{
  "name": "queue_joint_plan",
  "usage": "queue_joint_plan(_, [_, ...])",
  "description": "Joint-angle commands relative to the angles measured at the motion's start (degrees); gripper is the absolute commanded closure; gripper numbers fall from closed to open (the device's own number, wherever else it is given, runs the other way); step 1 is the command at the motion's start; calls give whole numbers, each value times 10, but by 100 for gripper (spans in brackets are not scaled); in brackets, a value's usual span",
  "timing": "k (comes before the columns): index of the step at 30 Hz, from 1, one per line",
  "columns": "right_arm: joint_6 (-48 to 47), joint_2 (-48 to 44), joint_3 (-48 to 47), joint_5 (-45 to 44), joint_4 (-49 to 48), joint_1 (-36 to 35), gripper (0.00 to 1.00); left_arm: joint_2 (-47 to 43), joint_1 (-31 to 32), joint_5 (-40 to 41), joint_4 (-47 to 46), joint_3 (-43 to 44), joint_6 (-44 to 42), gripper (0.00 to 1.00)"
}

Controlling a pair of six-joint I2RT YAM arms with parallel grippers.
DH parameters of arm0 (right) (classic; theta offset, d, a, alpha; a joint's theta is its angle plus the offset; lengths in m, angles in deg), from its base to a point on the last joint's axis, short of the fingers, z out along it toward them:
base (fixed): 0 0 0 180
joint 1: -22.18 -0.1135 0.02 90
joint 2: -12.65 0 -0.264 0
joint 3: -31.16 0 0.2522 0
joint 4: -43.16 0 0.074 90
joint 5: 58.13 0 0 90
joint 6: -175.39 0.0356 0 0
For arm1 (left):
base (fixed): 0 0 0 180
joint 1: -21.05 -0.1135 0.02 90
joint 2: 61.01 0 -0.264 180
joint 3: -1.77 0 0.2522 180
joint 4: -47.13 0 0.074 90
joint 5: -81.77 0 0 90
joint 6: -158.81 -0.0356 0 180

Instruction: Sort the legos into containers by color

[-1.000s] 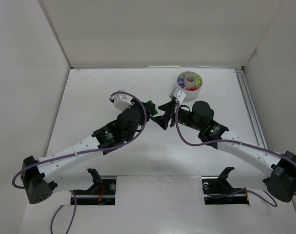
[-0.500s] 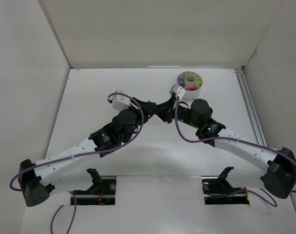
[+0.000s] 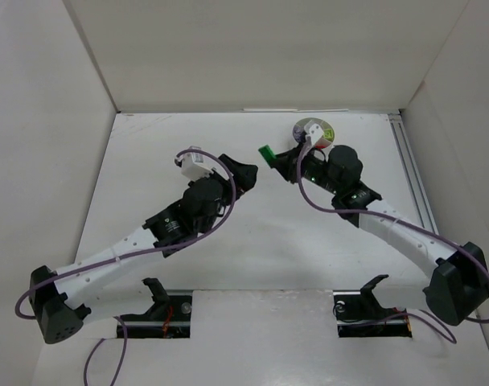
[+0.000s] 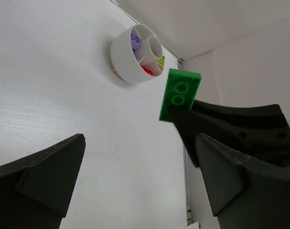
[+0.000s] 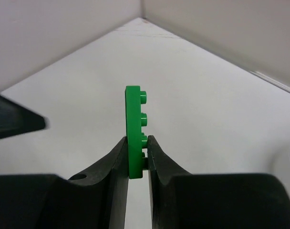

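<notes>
green plate (image 5: pixel 133 114) in right pincer (image 5: pixel 137 144), dish (image 4: pixel 122 62) nearby

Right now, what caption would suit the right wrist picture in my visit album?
The right pincer clamps a green lego plate edge-on, studs facing sideways, over the white table.

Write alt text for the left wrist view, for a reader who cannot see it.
A green studded lego plate is pinched at its lower end by the right gripper, held in the air. Behind it sits the round white dish, with purple, red and lime pieces in its wedges. The left gripper frames the foreground, jaws wide open and empty.
</notes>
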Motion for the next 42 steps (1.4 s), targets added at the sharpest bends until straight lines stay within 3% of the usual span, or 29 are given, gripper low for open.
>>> queue_joint_plan(1, [-24,16,-42,1,34,67,94,-20,-40,-21,18,37,-48,0])
queue_joint_plan(7, [-113,100,-127,13,86,165,92,16,-207,-180,18,37,-110,0])
queue_joint_plan(14, [-236,273,-297,93,140,237,90,46,-312,-213,12,53,-173,0])
queue_joint_plan(18, [-330,384,-475,171,242,279,90,71,-383,-269,0,59,-192,0])
queue_joint_plan(20, [-401,456,-555,195,348,285,90,79,-411,-283,-5,59,-198,0])
queue_joint_plan(22, [-464,518,-661,195,442,291,90,99,-425,-289,-11,59,-206,0])
queue_joint_plan(25, [-492,552,-721,142,465,291,90,113,-440,-301,-18,59,-213,0])
queue_joint_plan(32, [-562,569,-751,128,493,297,87,160,-466,-337,-32,69,-218,0])
queue_joint_plan(42, [-582,625,-806,119,514,297,84,179,-466,-349,-26,80,-223,0])
